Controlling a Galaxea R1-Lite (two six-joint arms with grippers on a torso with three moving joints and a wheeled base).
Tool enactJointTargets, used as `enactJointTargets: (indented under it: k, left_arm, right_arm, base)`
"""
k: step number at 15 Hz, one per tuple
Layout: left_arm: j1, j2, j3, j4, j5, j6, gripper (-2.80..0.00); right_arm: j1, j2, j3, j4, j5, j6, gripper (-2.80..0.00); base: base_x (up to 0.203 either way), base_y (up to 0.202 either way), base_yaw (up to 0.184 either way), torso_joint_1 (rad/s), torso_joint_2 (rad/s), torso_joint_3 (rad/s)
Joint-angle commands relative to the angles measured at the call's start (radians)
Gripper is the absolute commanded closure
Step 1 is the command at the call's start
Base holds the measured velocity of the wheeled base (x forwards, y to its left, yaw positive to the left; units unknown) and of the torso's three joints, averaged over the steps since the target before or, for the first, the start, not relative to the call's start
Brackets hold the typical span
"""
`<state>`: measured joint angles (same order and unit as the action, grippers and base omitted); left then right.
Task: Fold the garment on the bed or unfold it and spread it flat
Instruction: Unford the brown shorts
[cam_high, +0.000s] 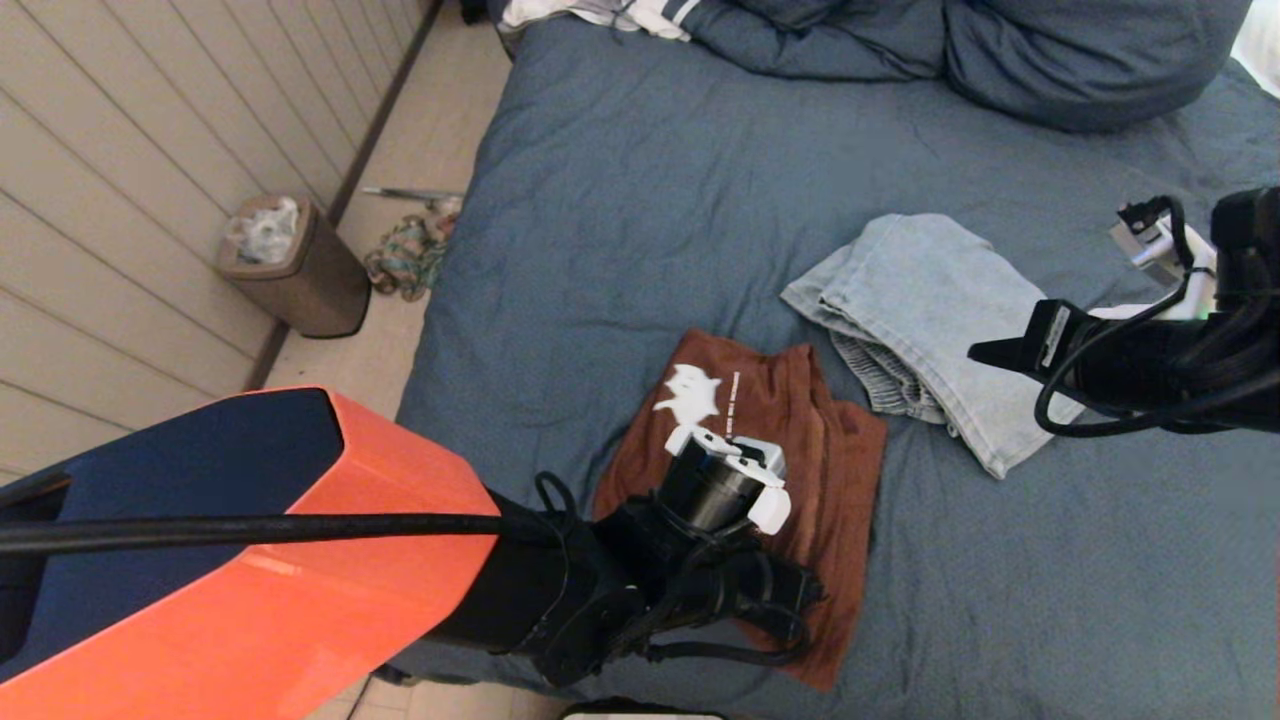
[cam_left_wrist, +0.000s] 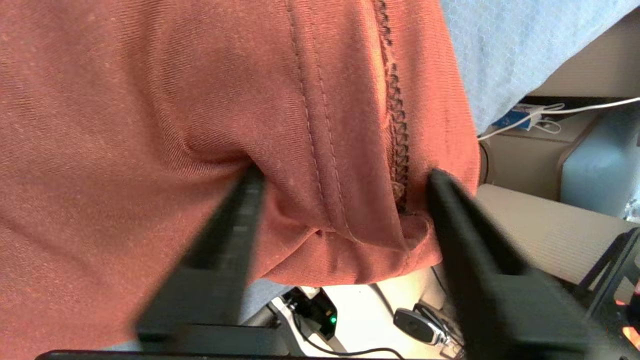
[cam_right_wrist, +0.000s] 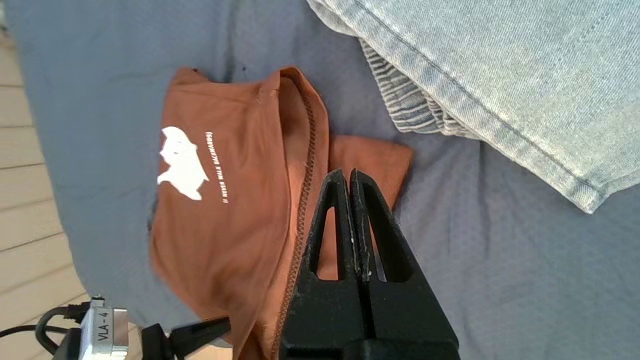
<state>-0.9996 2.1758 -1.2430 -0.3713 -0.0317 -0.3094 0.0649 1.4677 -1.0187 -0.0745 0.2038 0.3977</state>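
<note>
While a rust-brown T-shirt (cam_high: 745, 470) lies folded near the front edge of the blue bed (cam_high: 640, 200), the left pincer (cam_left_wrist: 345, 220) straddles its hem, spread, likely about to pinch and lift. White chest print reads "never walk backwards". Pressed together, the right pincer (cam_right_wrist: 350, 180) hovers beside folded jeans (cam_high: 920, 300).

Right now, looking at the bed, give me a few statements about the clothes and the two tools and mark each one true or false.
1. The rust-brown shirt lies near the bed's front edge. True.
2. The right tool grips the jeans. False: it is shut and empty, off the jeans.
3. The left tool straddles a fold of the shirt's hem. True.
4. The shirt is plain. False: it bears a white print.
</note>
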Motion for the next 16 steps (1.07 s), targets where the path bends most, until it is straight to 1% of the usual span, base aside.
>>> enactJointTargets:
  k: [1,6,9,10,11,14,16]
  left_arm:
    - [0.006,-0.001,-0.003,-0.002,-0.001,-0.002,0.0]
    - [0.023,-0.029,0.002,-0.003,-0.001,-0.002,0.0]
    - [0.031,-0.142,0.023,-0.003,0.007,-0.005,0.0]
    - [0.048,-0.183,0.033,-0.003,0.018,-0.004,0.0]
    - [0.087,-0.219,0.042,-0.003,0.027,-0.004,0.0]
    - [0.249,-0.31,0.085,-0.003,0.028,-0.004,0.0]
    - [0.355,-0.366,0.157,-0.003,0.013,-0.008,0.0]
  right_arm:
    - [0.001,-0.012,0.009,-0.004,0.003,0.001,0.0]
    - [0.003,-0.009,0.019,-0.025,0.003,0.001,0.0]
    - [0.004,-0.006,0.029,-0.027,0.003,0.001,0.0]
    - [0.006,-0.007,0.031,-0.027,0.003,0.001,0.0]
    - [0.007,-0.009,0.034,-0.027,0.003,0.001,0.0]
    - [0.013,-0.013,0.045,-0.028,0.003,0.0,0.0]
    - [0.015,-0.017,0.053,-0.028,0.003,0.0,0.0]
  base:
    - [0.0,0.0,0.0,0.0,0.0,0.0]
    - [0.0,0.0,0.0,0.0,0.0,0.0]
    - [0.0,0.0,0.0,0.0,0.0,0.0]
    - [0.0,0.0,0.0,0.0,0.0,0.0]
    - [0.0,0.0,0.0,0.0,0.0,0.0]
    - [0.0,0.0,0.0,0.0,0.0,0.0]
    - [0.0,0.0,0.0,0.0,0.0,0.0]
